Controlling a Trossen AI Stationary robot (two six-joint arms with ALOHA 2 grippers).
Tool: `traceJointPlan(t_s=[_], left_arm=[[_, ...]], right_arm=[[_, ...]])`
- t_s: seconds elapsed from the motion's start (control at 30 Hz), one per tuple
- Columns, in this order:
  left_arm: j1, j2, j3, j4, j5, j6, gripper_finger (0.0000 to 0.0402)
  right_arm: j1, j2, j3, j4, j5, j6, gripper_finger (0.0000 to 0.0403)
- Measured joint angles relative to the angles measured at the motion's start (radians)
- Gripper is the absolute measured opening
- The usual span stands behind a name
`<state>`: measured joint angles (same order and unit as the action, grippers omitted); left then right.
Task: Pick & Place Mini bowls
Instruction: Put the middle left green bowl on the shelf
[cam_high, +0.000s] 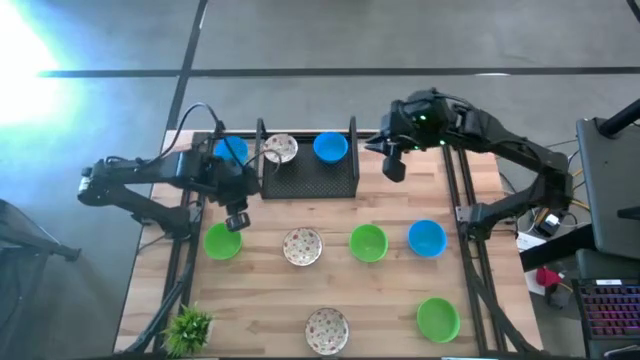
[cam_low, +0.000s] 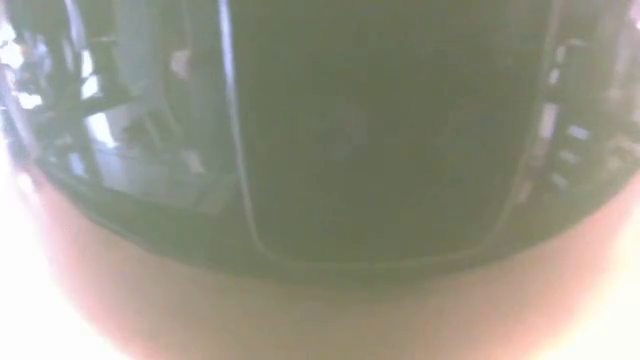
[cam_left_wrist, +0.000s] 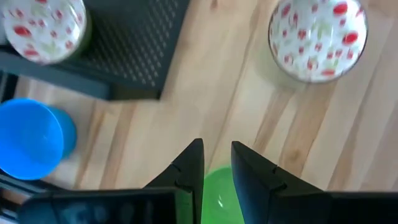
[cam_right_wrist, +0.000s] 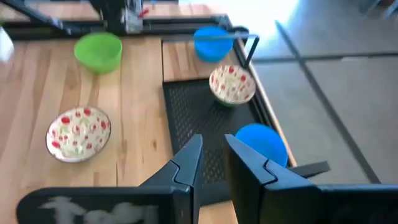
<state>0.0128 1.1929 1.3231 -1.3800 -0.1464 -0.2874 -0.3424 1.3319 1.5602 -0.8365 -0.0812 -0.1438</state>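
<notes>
At the near left corner of the wooden counter (cam_high: 270, 290) stands a small spiky green potted plant (cam_high: 188, 325). Just right of it and farther back, a green bowl (cam_high: 222, 242) sits at the left end of a middle row. The left gripper (cam_high: 237, 220) hangs directly over that bowl's far edge; in the left wrist view its jaws stand slightly parted with a narrow gap, holding nothing, and the green bowl shows between and below them. A blue bowl (cam_high: 231, 150) rests on the counter behind the left arm, just outside the left wall of the black wire-mesh tray (cam_high: 310, 178).

Inside the tray, a speckled white bowl (cam_high: 280, 149) sits at the far left corner and a second blue bowl (cam_high: 330, 147) at the far right corner. In front of the tray, the middle row continues with a speckled bowl (cam_high: 302, 246), a green bowl (cam_high: 368, 242) and a blue bowl (cam_high: 427, 238). At the near edge lie another speckled bowl (cam_high: 327, 328) and, farther right, a green bowl (cam_high: 437, 318).

The right gripper (cam_high: 394, 165) hovers just beside the tray's right wall, near the far edge; its jaws are a little apart and empty. The low view is blocked by something dark and blurred.
</notes>
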Motion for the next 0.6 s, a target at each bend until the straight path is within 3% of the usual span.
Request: traceJointPlan(t_s=[0.13, 0.3, 0.6], left_arm=[[-0.020, -0.050, -0.109, 0.000, 0.018, -0.038, 0.0075], [-0.051, -0.088, -0.251, 0.035, 0.118, -0.039, 0.0075], [-0.072, -0.074, -0.415, 0.101, 0.131, -0.022, 0.0075]], right_arm=[[0.000, -0.070, -0.079, 0.070, -0.004, 0.013, 0.0063], [0.000, -0.119, -0.133, 0.095, -0.006, 0.014, 0.0061], [0.000, -0.125, -0.141, 0.095, -0.006, 0.036, 0.0063]])
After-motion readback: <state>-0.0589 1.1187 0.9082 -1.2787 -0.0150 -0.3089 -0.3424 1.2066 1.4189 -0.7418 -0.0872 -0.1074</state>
